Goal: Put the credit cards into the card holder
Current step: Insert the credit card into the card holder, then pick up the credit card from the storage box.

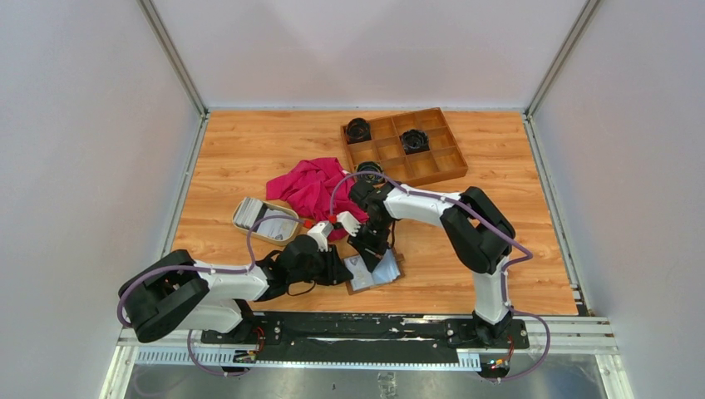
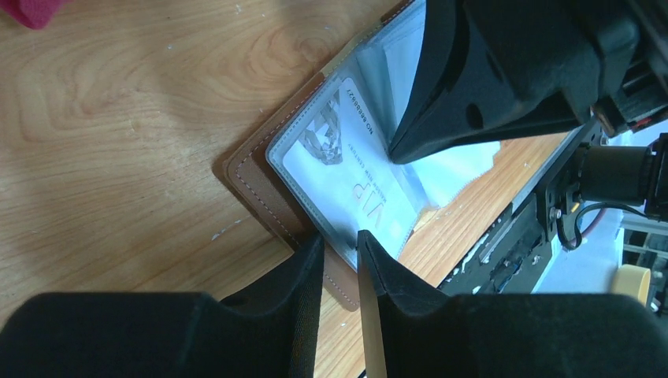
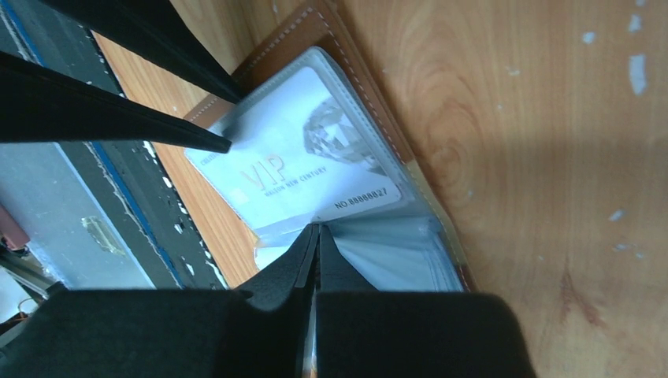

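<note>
- Two grippers crowd one small brown leather folding card holder (image 2: 260,177), which lies open near the table's 6 o'clock edge
- The right gripper (image 3: 317,228), fingers pressed together, bears on the clear sleeves, probably to pin the holder flat
- The left gripper (image 2: 340,240), fingers slightly apart, straddles the holder's outer edge beside a pocketed white VIP credit card (image 2: 346,181) and seems to grip nothing
- The grey-white stack of credit cards (image 1: 249,212) sits in a cream oval dish (image 1: 235,218) at the holder's 10 o'clock; bare wood at 3 o'clock leaves room to withdraw

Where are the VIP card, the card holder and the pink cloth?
VIP card (image 3: 309,157), right wrist view, its printed face.
card holder (image 2: 252,185), left wrist view, its stitched leather edge.
pink cloth (image 1: 308,187), top view, its middle.
</note>
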`<state>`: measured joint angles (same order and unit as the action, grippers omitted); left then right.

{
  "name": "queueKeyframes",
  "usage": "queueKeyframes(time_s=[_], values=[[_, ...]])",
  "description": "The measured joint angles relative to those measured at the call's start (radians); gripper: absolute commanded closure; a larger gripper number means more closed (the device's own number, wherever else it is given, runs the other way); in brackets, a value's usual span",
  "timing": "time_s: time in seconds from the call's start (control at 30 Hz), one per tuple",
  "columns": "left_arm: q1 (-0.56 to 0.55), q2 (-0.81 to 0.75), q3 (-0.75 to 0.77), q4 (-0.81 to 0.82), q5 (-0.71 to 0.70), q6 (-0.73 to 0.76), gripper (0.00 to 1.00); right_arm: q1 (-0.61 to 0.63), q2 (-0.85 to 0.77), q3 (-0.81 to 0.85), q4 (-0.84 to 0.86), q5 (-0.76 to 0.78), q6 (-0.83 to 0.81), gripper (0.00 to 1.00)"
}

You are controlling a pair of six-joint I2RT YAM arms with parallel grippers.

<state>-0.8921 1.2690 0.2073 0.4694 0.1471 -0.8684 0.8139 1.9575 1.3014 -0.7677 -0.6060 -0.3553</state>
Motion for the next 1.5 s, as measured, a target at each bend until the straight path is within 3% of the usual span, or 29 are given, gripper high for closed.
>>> queueKeyframes(time_s=[0.3, 0.43, 0.83, 1.03, 1.17, 1.5], values=[[0.000, -0.003, 0.000, -0.001, 0.001, 0.001, 0.71, 0.006, 0.005, 0.000, -0.002, -0.023, 0.008, 0.99], [0.000, -0.044, -0.011, -0.026, -0.002, 0.006, 0.66, -0.008, -0.017, 0.000, -0.016, -0.023, -0.042, 0.97], [0.018, -0.208, -0.030, -0.100, 0.002, 0.051, 0.64, -0.146, -0.124, 0.000, -0.080, -0.089, -0.178, 0.96], [0.039, -0.307, -0.005, -0.217, -0.002, 0.104, 0.63, -0.204, -0.296, -0.009, -0.101, -0.146, -0.241, 0.95], [0.048, -0.399, 0.055, -0.340, -0.037, 0.166, 0.54, -0.275, -0.418, -0.021, -0.104, -0.189, -0.273, 0.93], [0.056, -0.545, 0.306, -0.701, -0.209, 0.385, 0.39, -0.398, -0.640, -0.033, -0.085, -0.223, -0.275, 0.73]])
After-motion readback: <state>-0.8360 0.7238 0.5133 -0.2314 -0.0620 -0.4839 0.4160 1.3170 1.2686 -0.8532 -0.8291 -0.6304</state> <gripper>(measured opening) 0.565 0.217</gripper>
